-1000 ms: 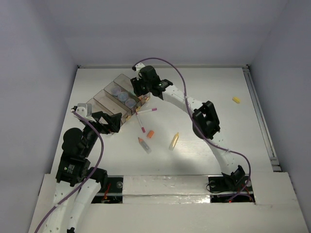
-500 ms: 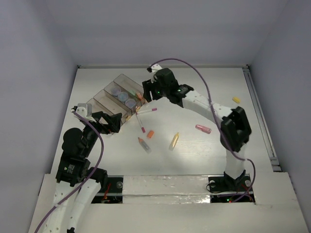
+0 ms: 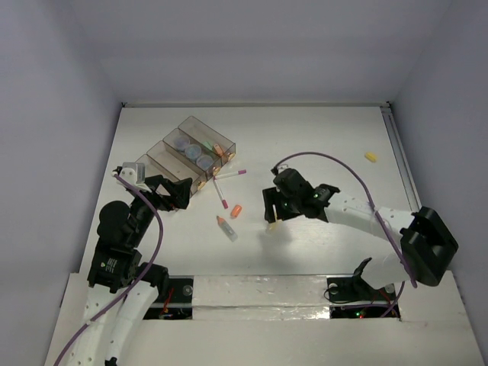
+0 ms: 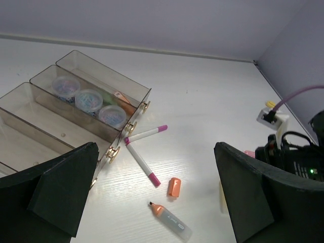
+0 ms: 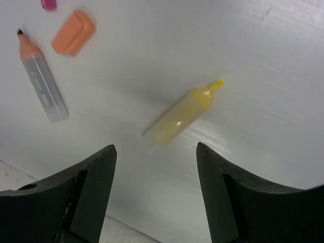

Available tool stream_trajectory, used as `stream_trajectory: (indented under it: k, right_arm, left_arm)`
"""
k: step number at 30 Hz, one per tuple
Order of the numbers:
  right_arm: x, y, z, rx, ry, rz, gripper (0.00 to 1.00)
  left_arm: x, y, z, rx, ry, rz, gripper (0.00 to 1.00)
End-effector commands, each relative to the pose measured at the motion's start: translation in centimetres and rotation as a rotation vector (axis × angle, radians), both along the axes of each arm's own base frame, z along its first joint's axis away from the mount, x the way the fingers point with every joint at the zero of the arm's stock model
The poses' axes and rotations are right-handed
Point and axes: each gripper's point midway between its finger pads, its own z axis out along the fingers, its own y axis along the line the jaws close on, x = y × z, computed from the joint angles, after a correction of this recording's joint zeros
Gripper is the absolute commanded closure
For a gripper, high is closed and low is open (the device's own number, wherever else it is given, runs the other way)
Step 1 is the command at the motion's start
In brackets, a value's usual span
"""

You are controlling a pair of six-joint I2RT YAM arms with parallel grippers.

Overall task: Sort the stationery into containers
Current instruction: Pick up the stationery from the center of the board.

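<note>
The clear brownish containers (image 3: 163, 145) stand at the back left, also in the left wrist view (image 4: 76, 109). Three grey-lilac rolls (image 3: 193, 152) lie in one compartment, and orange and green sticks (image 3: 219, 150) in the far one. Two white pens with pink tips (image 3: 223, 192) lie just beside the containers. An orange cap (image 3: 236, 210) and an uncapped orange marker (image 3: 226, 227) lie nearby. My right gripper (image 3: 273, 215) is open low over the yellow marker (image 5: 182, 112), its fingers (image 5: 96, 177) short of it. My left gripper (image 3: 171, 191) is open and empty beside the containers.
A small yellow cap (image 3: 370, 157) lies far right near the table's rail. A pink stick (image 4: 249, 153) peeks out from behind my right arm. The enclosure's walls stand at the back and both sides.
My right arm has swung away from the containers, toward the front and down to the middle of the table over the yellow marker. It now hides the pink stick. The left arm has not moved.
</note>
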Motion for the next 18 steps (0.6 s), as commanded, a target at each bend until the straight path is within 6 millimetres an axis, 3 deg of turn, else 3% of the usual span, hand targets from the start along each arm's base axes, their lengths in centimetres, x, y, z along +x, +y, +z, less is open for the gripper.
stream_trajectory:
  k: [1,5,14,18]
  right_arm:
    - [-2.2,-0.6,-0.6,0.04,0.063,-0.087,0.29]
    - [-2.8,-0.7,-1.4,0.049,0.078,-0.098,0.29]
    - [-1.9,-1.4,0.1,0.018,0.019,-0.11,0.29]
    - [-0.6,-3.9,0.9,-0.111,-0.064,-0.14,0.28]
  left_arm:
    - [0.0,-0.3,1.1,-0.005,-0.056,-0.017,0.01]
    - [0.0,-0.3,1.1,-0.005,-0.056,-0.017,0.01]
    - [0.0,-0.3,1.1,-0.006,-0.054,-0.018,0.01]
    - [0.0,-0.4,1.0,-0.006,-0.051,-0.02,0.01]
